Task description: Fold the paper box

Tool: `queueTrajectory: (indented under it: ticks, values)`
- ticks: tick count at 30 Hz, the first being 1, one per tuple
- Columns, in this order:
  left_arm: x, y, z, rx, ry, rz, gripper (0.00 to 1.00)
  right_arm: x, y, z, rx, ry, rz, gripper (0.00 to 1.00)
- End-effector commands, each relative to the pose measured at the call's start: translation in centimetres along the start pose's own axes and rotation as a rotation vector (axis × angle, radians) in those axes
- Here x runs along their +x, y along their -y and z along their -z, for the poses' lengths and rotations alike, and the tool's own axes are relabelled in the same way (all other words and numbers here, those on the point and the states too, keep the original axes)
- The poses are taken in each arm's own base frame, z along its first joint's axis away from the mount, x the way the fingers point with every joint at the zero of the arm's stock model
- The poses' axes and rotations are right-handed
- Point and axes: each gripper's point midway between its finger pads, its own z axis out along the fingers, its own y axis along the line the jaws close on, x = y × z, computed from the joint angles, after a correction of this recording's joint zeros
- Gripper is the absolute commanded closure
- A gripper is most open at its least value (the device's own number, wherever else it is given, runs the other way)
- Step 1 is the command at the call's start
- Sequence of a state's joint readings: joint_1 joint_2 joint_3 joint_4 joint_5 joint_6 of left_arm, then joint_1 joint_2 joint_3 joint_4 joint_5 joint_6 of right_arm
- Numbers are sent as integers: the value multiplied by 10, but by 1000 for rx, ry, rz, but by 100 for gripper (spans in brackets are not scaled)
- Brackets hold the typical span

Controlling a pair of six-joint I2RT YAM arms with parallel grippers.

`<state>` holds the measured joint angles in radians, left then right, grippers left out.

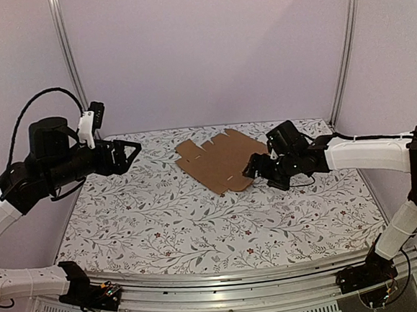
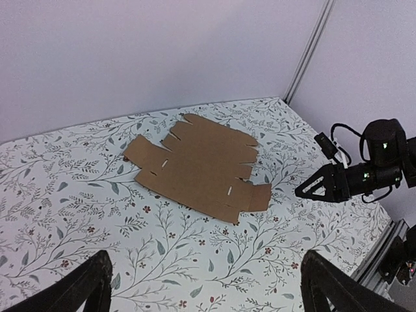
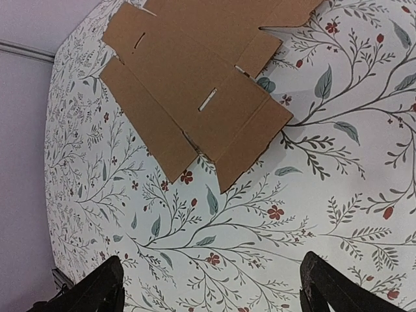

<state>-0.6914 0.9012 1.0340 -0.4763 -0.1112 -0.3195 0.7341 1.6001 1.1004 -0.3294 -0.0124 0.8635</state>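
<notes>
While the paper box (image 1: 220,162) lies as a flat brown cut sheet toward the back of the flower-patterned counter (image 1: 200,229), just right of centre in the overhead view, neither claw has hold of it. The left claw (image 1: 134,149) hangs above the counter at the left of that view, well apart from the cardboard. Its fingers (image 2: 97,286) are spread wide, one in each bottom corner of its own camera, with nothing between them. The right claw (image 1: 251,168) sits low just beside the cardboard's right edge, near a small side flap. In the left wrist view a strip of bare counter shows between its tips and that flap, so it is not touching. Its own camera shows its fingers (image 3: 325,286) spread wide in the lower corners over bare counter, empty, with the cardboard's flaps and slots lying flat in the upper left of the frame.
</notes>
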Motion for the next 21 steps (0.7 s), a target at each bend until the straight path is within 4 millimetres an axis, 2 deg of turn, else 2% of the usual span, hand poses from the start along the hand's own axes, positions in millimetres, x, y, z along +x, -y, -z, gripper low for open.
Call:
queueTrajectory:
  ticks: [1, 4, 8, 13, 21]
  values:
    - [25, -11, 9, -36, -53, 19, 0, 2, 6, -24, 2, 33, -135, 9]
    - [31, -16, 15, -55, -63, 13, 0, 4, 17, -38, 28, 53, -202, 11]
    - [38, -19, 17, -64, -78, 3, 0, 3, 19, -51, 33, 64, -259, 14]
    - [38, -20, 20, -68, -76, 7, 0, 0, 27, -63, 67, 96, -289, 24]
    - [38, -26, 32, -97, -85, 5, 1, -9, 20, -84, 69, 113, -312, 32]
